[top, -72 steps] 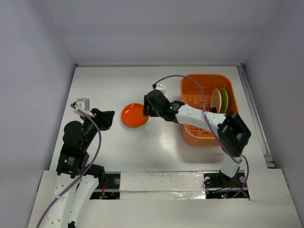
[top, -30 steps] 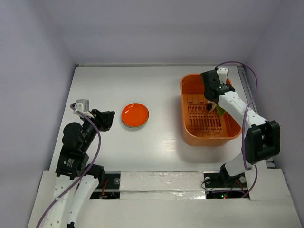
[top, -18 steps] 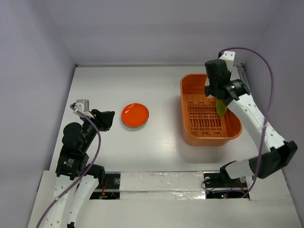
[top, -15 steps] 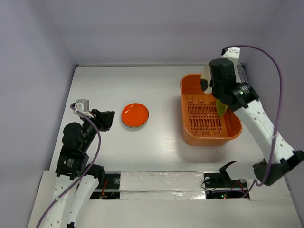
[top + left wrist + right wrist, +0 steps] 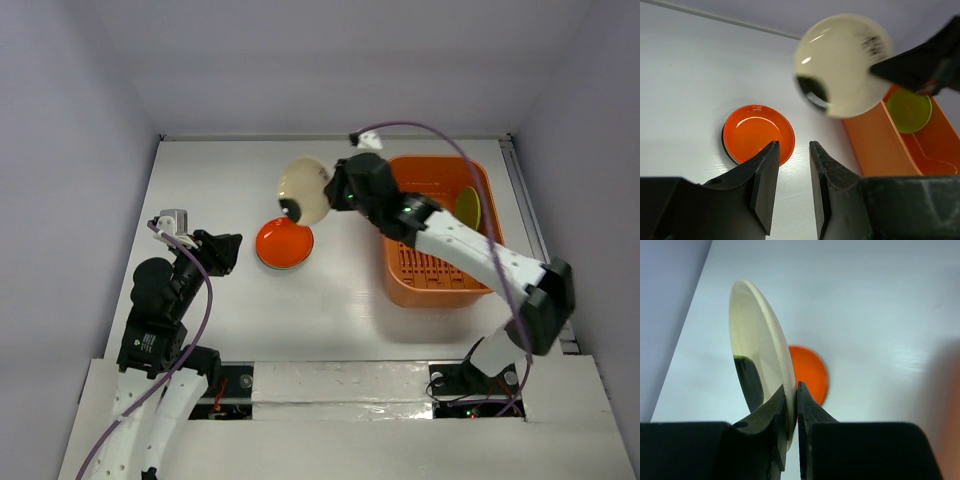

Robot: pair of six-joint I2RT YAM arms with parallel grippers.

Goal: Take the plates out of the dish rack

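Note:
My right gripper [image 5: 330,194] is shut on the rim of a cream plate [image 5: 304,190] and holds it on edge in the air, just above and behind the orange-red plate [image 5: 285,243] that lies flat on the table. In the right wrist view the cream plate [image 5: 760,347] is pinched between my fingers [image 5: 791,388], with the orange-red plate [image 5: 812,374] below. A lime green plate [image 5: 467,207] stands in the orange dish rack [image 5: 395,262]. My left gripper [image 5: 227,250] is open and empty, left of the orange-red plate [image 5: 758,132]. No blue-green plate is in view.
White walls close the table at the back and at both sides. The rack stands at the right, near a rail [image 5: 538,250] along the right edge. In the left wrist view the cream plate [image 5: 842,65] hangs left of the rack [image 5: 877,150].
My right gripper has lifted the cream plate out of the rack and carried it left, over to the orange-red plate. The left arm has not moved.

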